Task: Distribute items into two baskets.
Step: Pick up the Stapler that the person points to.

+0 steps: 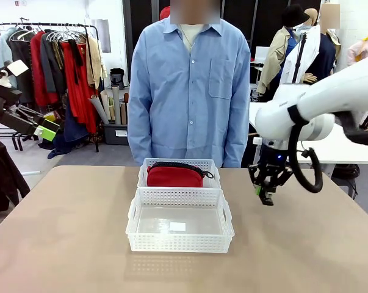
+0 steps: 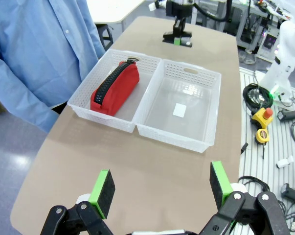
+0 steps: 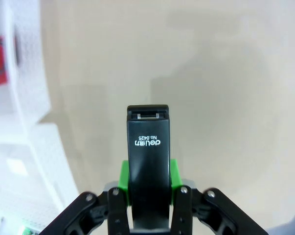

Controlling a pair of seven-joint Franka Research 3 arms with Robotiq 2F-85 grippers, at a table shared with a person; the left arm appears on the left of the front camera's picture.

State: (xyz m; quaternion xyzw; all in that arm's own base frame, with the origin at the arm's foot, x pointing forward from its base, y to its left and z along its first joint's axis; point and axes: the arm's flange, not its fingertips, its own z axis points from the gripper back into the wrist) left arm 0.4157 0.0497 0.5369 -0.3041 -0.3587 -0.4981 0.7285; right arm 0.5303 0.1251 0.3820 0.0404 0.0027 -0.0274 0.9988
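Two white lattice baskets stand end to end at the table's middle. The far basket (image 1: 179,166) (image 2: 108,78) holds the red pouch (image 1: 174,176) (image 2: 116,88) with its black zipper on top. The near, bigger basket (image 1: 180,243) (image 2: 184,132) has nothing in it but a small white label. To their right, my right gripper (image 1: 266,192) (image 2: 177,38) hovers just above the table, shut on the black stapler (image 3: 148,149), which sticks out between its green pads. My left gripper (image 2: 162,188) is open, held high off to the left over the table's edge.
A person in a blue shirt (image 1: 190,85) stands close behind the far basket. Bare table surface (image 1: 61,232) lies left and right of the baskets. Cables and tools lie on the metal platform beside the table.
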